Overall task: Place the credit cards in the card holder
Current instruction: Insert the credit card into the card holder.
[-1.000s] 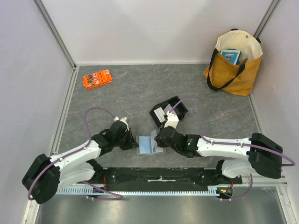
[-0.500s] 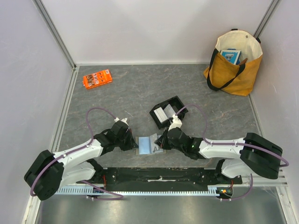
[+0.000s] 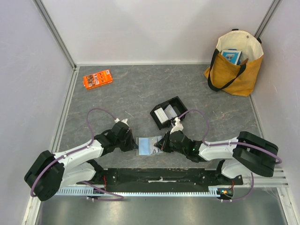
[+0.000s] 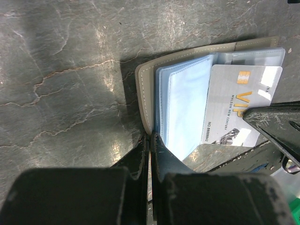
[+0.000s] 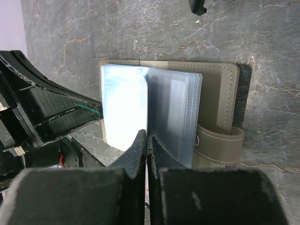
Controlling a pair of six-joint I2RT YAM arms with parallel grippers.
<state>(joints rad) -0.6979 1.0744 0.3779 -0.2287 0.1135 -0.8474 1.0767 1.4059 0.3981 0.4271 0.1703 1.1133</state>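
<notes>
Left wrist view, and we're mid-insertion: left fingers (image 4: 136,159) pressed together on the open card holder (image 4: 145,89), pinning its edge at their tips. Right fingers (image 5: 136,154), also shut, pinch the credit card (image 4: 234,108) by its corner, half over a clear sleeve. Next, we reckon, it needs squaring to the slot, then a gentle push. Grey marbled counter (image 4: 61,70), pale walls; black tray (image 3: 179,100) beyond the right fingers.

Orange packet (image 3: 97,78) far left, black tray (image 3: 182,107) centre; mustard tote bag (image 3: 234,75) far right
</notes>
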